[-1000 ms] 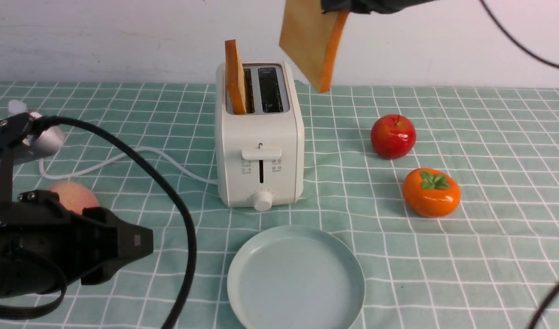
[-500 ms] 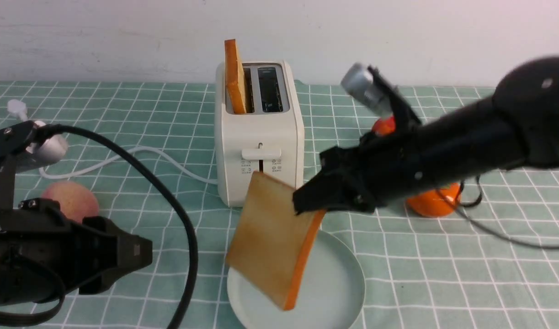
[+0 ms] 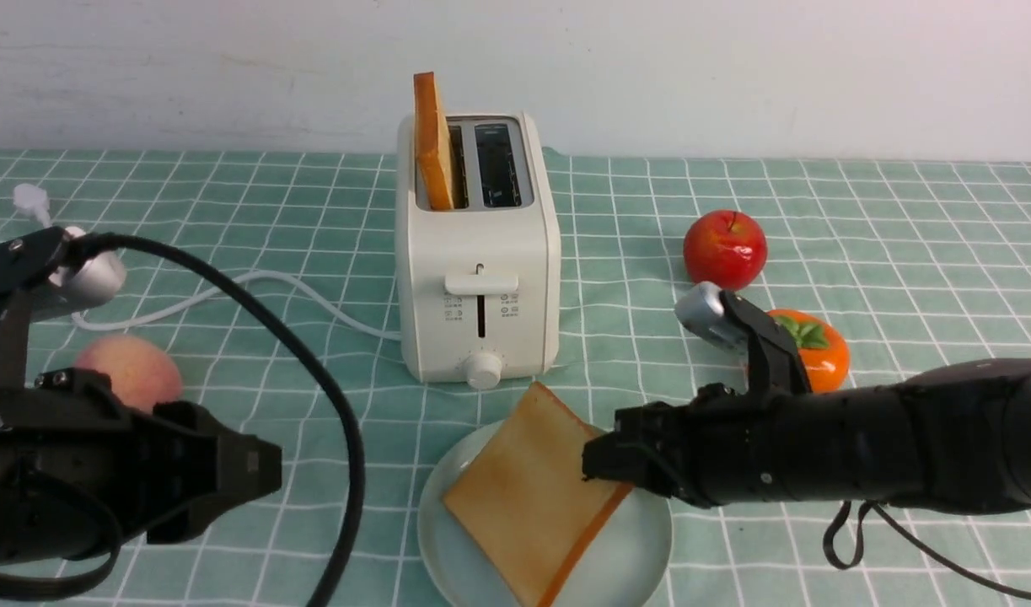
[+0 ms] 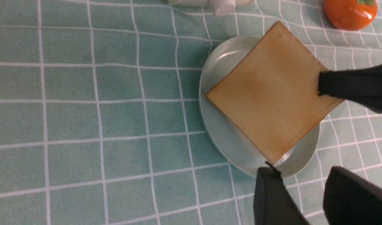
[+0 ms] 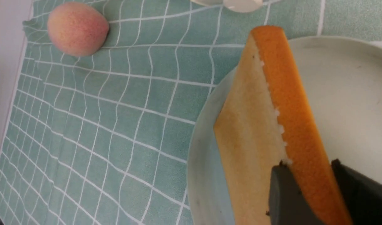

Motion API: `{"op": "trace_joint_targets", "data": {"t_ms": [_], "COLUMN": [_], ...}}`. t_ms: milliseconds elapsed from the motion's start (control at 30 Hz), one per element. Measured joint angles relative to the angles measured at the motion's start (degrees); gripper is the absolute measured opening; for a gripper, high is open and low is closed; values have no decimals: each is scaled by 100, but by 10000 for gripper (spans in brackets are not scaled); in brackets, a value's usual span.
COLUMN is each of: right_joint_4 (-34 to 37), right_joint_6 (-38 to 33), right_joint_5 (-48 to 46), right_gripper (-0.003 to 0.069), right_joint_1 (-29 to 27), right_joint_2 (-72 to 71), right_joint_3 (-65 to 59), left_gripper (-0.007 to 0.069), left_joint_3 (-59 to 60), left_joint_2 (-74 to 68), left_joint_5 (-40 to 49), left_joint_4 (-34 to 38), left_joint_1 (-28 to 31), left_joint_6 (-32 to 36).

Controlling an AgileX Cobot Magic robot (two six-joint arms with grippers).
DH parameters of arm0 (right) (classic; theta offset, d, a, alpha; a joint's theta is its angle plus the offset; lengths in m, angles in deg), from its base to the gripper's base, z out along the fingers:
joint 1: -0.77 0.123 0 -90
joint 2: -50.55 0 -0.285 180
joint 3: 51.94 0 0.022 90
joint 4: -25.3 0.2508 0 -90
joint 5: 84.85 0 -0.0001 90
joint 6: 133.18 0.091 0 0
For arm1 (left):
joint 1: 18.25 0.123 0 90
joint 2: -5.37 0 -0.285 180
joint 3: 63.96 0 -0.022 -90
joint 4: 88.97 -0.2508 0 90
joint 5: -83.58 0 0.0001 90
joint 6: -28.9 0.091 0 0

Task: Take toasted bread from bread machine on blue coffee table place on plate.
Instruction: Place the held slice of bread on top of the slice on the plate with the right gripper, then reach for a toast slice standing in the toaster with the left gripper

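A toast slice (image 3: 528, 493) tilts over the plate (image 3: 637, 548), its edge between the right gripper's (image 3: 597, 462) jaws. Whether they pinch it is unclear. The left gripper (image 4: 303, 178) gapes empty.

1. The slice of toast (image 3: 528, 497), high in the air 1 second ago, now tilts over the plate (image 3: 641, 539).
2. The right claw (image 3: 595, 464) has dropped to a little above the plate.

Bread machine (image 3: 478, 253) labels apparently unreadable

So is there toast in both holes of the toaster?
No, one slice of toast stands in the toaster's left slot, and the right slot is empty.
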Motion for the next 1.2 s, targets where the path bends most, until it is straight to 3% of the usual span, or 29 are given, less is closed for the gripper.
{"op": "trace_joint_targets", "data": {"t_ms": [100, 200, 333, 467, 633, 667, 767, 900, 1000, 1200], "right_joint_4": [-154, -667, -1348, -2152, -4516, -4516, -6219, -7430, -7810, -7941], "right_joint_6": [-53, -160, -144, 364, 2410, 2410, 4155, 5796, 6396, 6612], "right_joint_5": [-143, -226, -311, -434, -951, -979, -1491, -1851, -1977, -2112], "right_gripper": [356, 536, 632, 643, 570, 570, 545, 539, 539, 538], "right_joint_1": [0, 0, 0, 0, 0, 0, 0, -2, -9, -9], "right_joint_2": [0, -131, -353, -613, -953, -962, -1097, -1259, -1381, -1530], "right_joint_3": [0, 0, 77, 380, 1272, 1307, 1838, 2133, 2153, 2154], "left_gripper": [261, 306, 358, 414, 486, 490, 504, 505, 505, 505], "left_joint_3": [0, 0, 0, -79, -511, -532, -918, -1543, -2237, -3806], "left_joint_2": [0, 0, 0, -67, -336, -362, -649, -1219, -1916, -3358], "left_joint_5": [-275, -705, -867, -815, -601, -595, -573, -372, 103, 621], "left_joint_4": [53, 221, 285, 178, -683, -756, -1248, -1756, -2058, -2260], "left_joint_1": [0, 0, 0, 0, 0, 0, 0, 0, 0, 0], "left_joint_6": [-56, -85, -85, -85, -180, -196, -678, -1218, -1465, -1559]}}
